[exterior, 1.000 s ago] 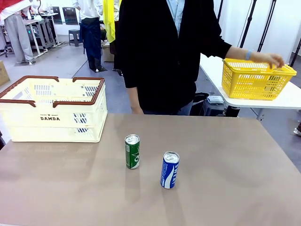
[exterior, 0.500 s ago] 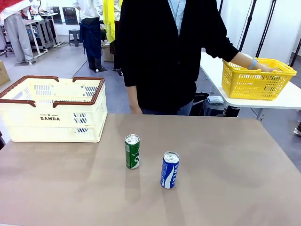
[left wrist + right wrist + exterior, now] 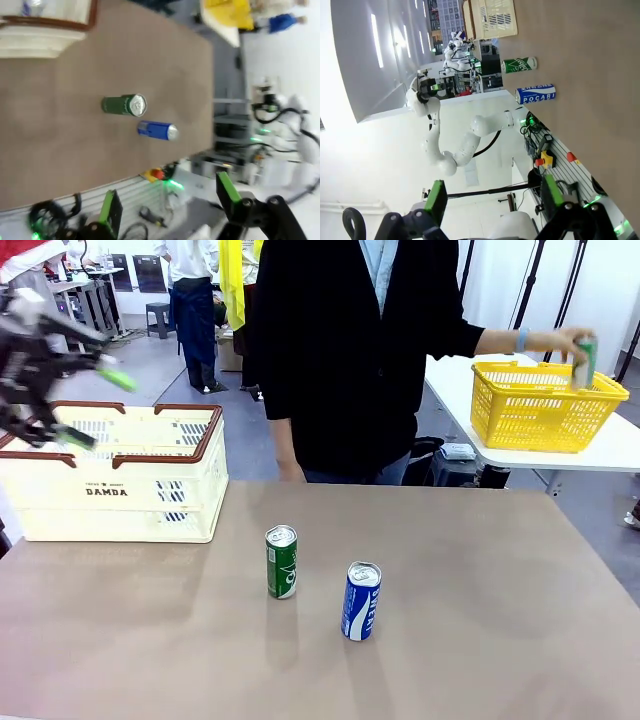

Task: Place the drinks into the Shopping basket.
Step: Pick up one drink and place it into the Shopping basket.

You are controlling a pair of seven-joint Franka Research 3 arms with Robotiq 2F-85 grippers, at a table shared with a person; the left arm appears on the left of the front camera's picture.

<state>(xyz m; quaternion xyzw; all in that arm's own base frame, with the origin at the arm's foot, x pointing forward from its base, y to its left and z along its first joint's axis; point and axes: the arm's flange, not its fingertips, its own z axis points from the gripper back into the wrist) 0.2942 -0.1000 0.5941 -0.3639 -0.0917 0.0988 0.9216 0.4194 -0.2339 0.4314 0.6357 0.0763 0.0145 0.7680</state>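
Two drinks stand upright mid-table: a dark green can (image 3: 281, 562) and, to its right and nearer me, a blue can (image 3: 361, 601). The person's hand holds a light green can (image 3: 583, 358) above the yellow mesh basket (image 3: 540, 410). The cream Shopping basket (image 3: 110, 505) sits at the table's far left. My left gripper (image 3: 95, 408) hangs open and motion-blurred above its near left rim. Its wrist view shows the green can (image 3: 122, 105), the blue can (image 3: 157, 130) and the open left gripper (image 3: 169, 202). My right gripper (image 3: 495, 195) is open and high, far from the green can (image 3: 519, 65) and blue can (image 3: 535, 94).
The yellow mesh basket rests on a white side table (image 3: 620, 455) at the back right. The person in a dark top (image 3: 350, 360) stands at the table's far edge. The brown tabletop (image 3: 480, 620) lies bare around the two cans.
My left arm has swung into the front view above the cream basket. The person's hand went into the yellow basket and came up holding a light green can.
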